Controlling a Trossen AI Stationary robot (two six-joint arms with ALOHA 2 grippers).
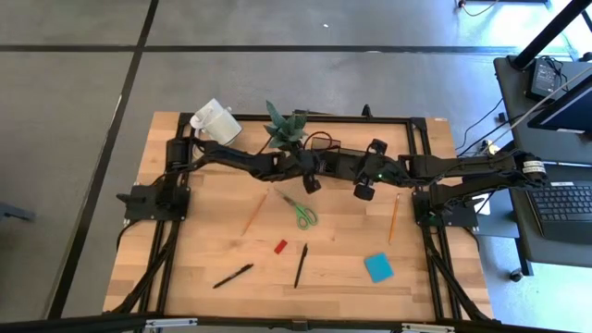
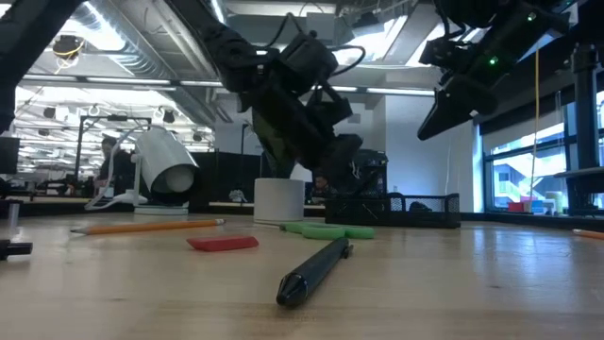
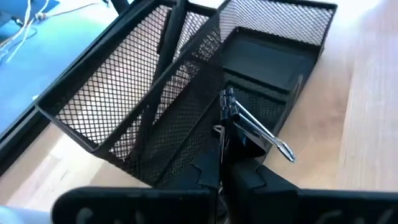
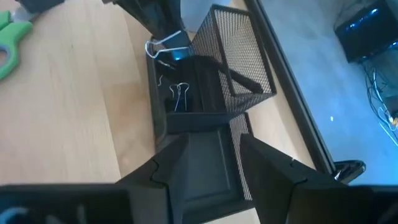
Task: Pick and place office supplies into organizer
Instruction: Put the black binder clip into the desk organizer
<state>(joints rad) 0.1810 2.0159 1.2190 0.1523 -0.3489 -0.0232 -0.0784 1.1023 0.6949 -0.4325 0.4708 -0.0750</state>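
Left gripper [image 3: 227, 146], jaws clamped on a binder clip [image 3: 249, 127], hangs over the organizer [image 3: 186, 93] at the bench's 12 o'clock. One clip [image 4: 180, 94] lies inside. Scissors [image 1: 298, 211], pencils, pens, sticky pad [image 1: 377, 267] remain. Right gripper [image 4: 205, 168] waits, jaws apart.

Both arms reach toward the middle from opposite sides. The left end effector [image 3: 222, 163] points downward with its fingers pressed together. The right end effector [image 4: 204, 163] hangs higher, fingers apart.
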